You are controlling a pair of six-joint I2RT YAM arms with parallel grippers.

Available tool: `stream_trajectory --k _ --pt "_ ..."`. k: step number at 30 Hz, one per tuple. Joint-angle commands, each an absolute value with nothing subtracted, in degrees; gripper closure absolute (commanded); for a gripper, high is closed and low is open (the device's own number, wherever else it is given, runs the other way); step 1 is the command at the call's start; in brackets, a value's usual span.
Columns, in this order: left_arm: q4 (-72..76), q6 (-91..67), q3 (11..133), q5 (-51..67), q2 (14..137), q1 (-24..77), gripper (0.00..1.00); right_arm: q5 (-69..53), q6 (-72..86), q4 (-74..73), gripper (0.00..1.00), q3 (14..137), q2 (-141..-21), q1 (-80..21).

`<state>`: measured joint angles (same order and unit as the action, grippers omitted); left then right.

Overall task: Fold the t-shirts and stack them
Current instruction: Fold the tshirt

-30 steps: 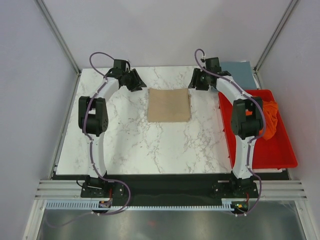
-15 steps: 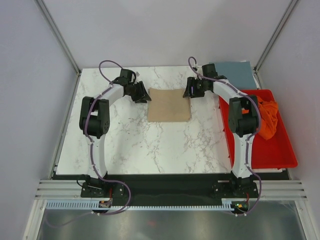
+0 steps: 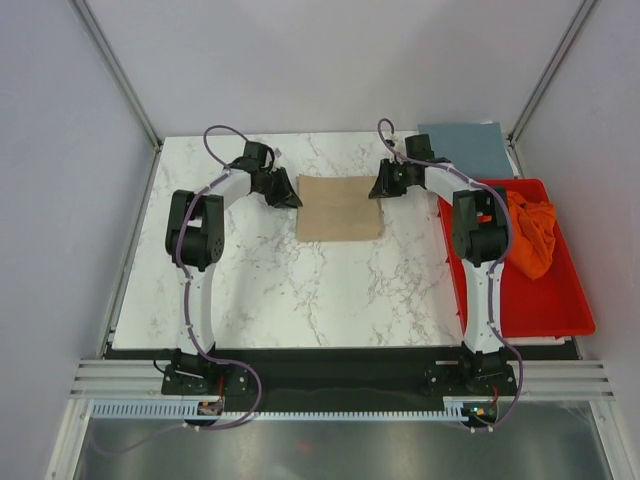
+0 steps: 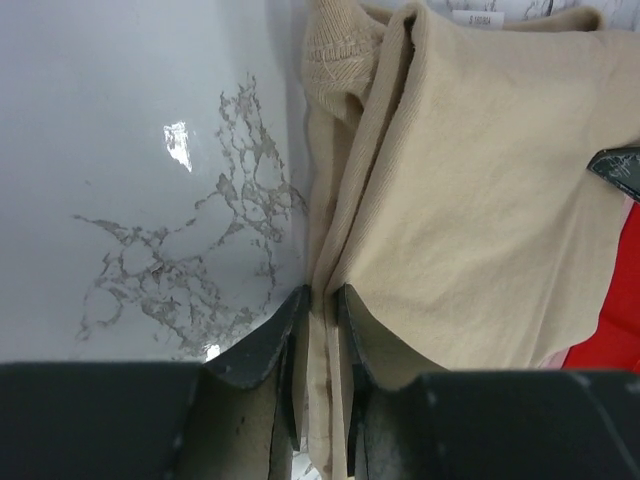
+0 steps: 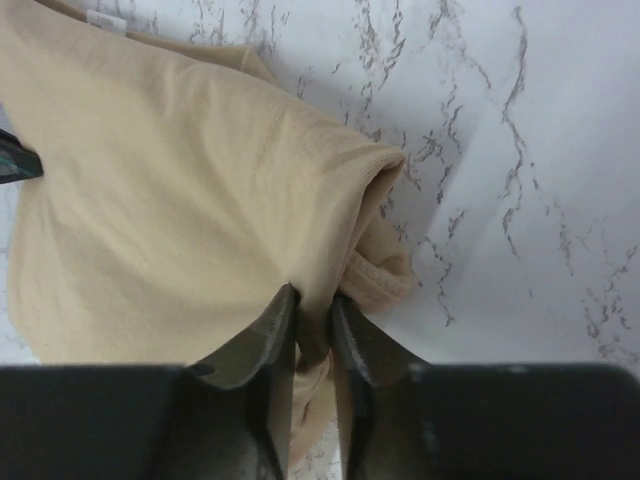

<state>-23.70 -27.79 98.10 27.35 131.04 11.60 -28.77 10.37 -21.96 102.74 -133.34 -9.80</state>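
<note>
A tan t-shirt (image 3: 339, 208) lies folded into a rectangle at the back middle of the marble table. My left gripper (image 3: 293, 197) is shut on its left edge; the left wrist view shows the tan t-shirt (image 4: 480, 200) with its edge pinched between the jaws of my left gripper (image 4: 322, 296). My right gripper (image 3: 378, 190) is shut on the right edge, and the right wrist view shows folds of the tan t-shirt (image 5: 190, 210) bunched in my right gripper (image 5: 313, 296). A slate blue-grey t-shirt (image 3: 470, 148) lies flat at the back right. An orange t-shirt (image 3: 530, 232) lies crumpled in the red tray.
The red plastic tray (image 3: 540, 300) stands along the table's right edge, close beside the right arm. White enclosure walls and metal posts close in the back and sides. The marble top (image 3: 300, 290) stretches from the tan shirt to the near edge.
Both grippers have moved inward from the back corners to the tan shirt's side edges and closed on the cloth.
</note>
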Motion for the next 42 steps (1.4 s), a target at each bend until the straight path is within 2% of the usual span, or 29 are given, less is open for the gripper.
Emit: stream_trajectory --k 1,2,4,5,9,10,12,22,28,32,35,38,39,42 --pt "-23.47 -25.75 99.49 26.90 132.63 11.08 0.75 -33.04 11.16 -15.13 0.77 100.64 -134.38 -8.26" --pt "-23.38 -25.84 99.49 26.81 132.37 10.99 0.76 -34.87 12.29 -14.07 0.78 100.37 -134.47 -7.57" --pt "-23.47 -26.28 99.49 27.85 131.93 10.46 0.75 -36.46 13.27 -13.36 0.73 101.07 -134.91 -7.03" --pt "-23.38 -26.54 99.49 28.47 131.40 10.28 0.75 -38.13 14.23 -13.36 0.61 101.51 -134.74 -6.77" --pt "-23.47 -27.25 99.49 30.76 126.58 9.05 0.64 -38.85 16.17 -14.84 0.37 101.61 -131.58 -6.15" --pt "-23.38 -27.07 99.41 31.46 125.34 8.70 0.63 -39.02 16.08 -15.55 0.34 101.43 -129.83 -6.07" --pt "-23.38 -26.98 97.92 31.12 121.40 8.53 0.60 -38.76 15.65 -18.18 0.33 99.68 -127.80 -6.06" --pt "-22.76 -26.45 84.29 30.50 109.43 12.30 0.60 -36.74 14.06 -20.74 0.43 84.56 -115.32 -6.24" --pt "-21.45 -27.33 81.74 30.76 111.27 17.05 0.60 -38.06 13.10 -20.13 0.46 79.02 -113.03 -7.91" --pt "-21.27 -27.51 80.51 29.97 113.64 18.10 0.61 -38.41 13.10 -18.72 0.46 76.30 -112.94 -9.05" --pt "-21.27 -27.51 79.64 29.97 115.40 18.19 0.61 -37.53 12.66 -18.02 0.49 74.37 -112.59 -9.05" --pt "-20.92 -28.39 77.61 24.44 115.75 18.19 0.61 -36.13 11.69 -17.84 0.62 72.34 -112.24 -9.05" --pt "-20.83 -28.39 77.09 22.43 115.75 18.19 0.61 -35.51 11.69 -17.58 0.72 71.90 -112.32 -8.97" --pt "-20.92 -28.13 76.03 20.04 116.45 18.19 0.62 -33.58 11.78 -17.14 0.82 71.37 -113.29 -8.96"
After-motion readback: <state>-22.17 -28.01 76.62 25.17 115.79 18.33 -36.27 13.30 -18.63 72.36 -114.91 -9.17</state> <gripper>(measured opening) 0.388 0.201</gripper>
